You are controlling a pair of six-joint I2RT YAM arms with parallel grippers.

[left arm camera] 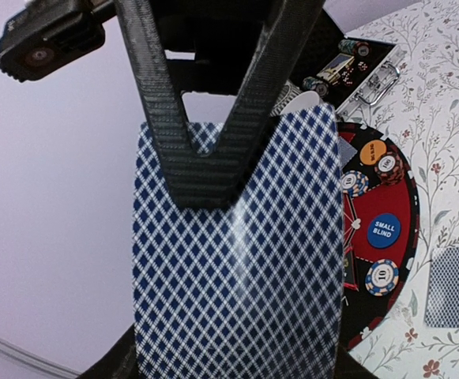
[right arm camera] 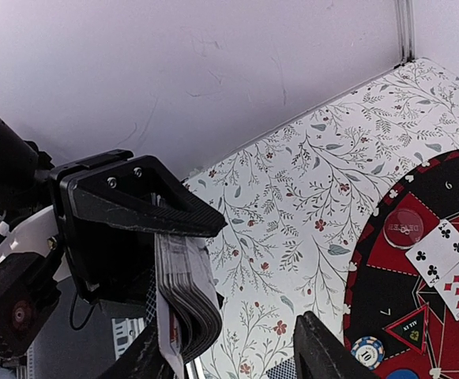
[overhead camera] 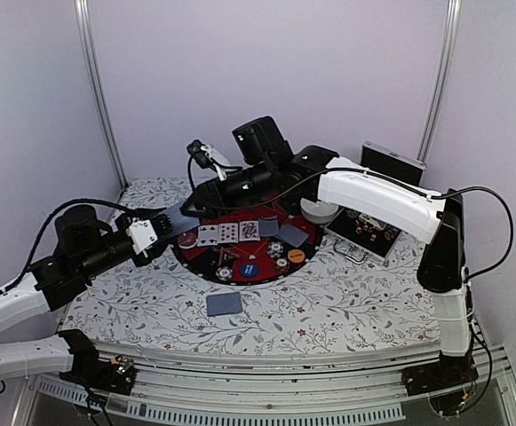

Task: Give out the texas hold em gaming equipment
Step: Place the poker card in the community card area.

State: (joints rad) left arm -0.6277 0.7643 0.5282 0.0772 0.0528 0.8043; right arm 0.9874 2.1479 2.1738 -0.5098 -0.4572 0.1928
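Deck: A stack of playing cards (left arm camera: 237,276), blue-diamond backs outward, is clamped in the left gripper (overhead camera: 165,227). It is held in the air over the left rim of the round black-and-red mat (overhead camera: 200,257), probably so single cards can be drawn off it.
Right gripper: The right gripper (right arm camera: 229,335) has one finger over the deck's patterned back, fingers spread and nothing gripped between them.
Dealt cards: Three face-up cards (overhead camera: 227,232) lie in a row on the mat, with two face-down cards (overhead camera: 268,227) next to them. One more face-down card (overhead camera: 224,304) lies on the flowered cloth (overhead camera: 346,302) in front of the mat.
Tokens: Striped poker chips (overhead camera: 225,273), a blue "small blind" disc (overhead camera: 250,267), an orange disc (overhead camera: 296,255) and a triangular marker (right arm camera: 410,329) lie on the mat.
Surroundings: An open case (overhead camera: 364,232) and a white bowl (overhead camera: 315,211) stand right of the mat, the bowl partly under the right arm.
In the way: The right arm stretches over the mat's far half. Any drop toward the table risks brushing the face-up row.
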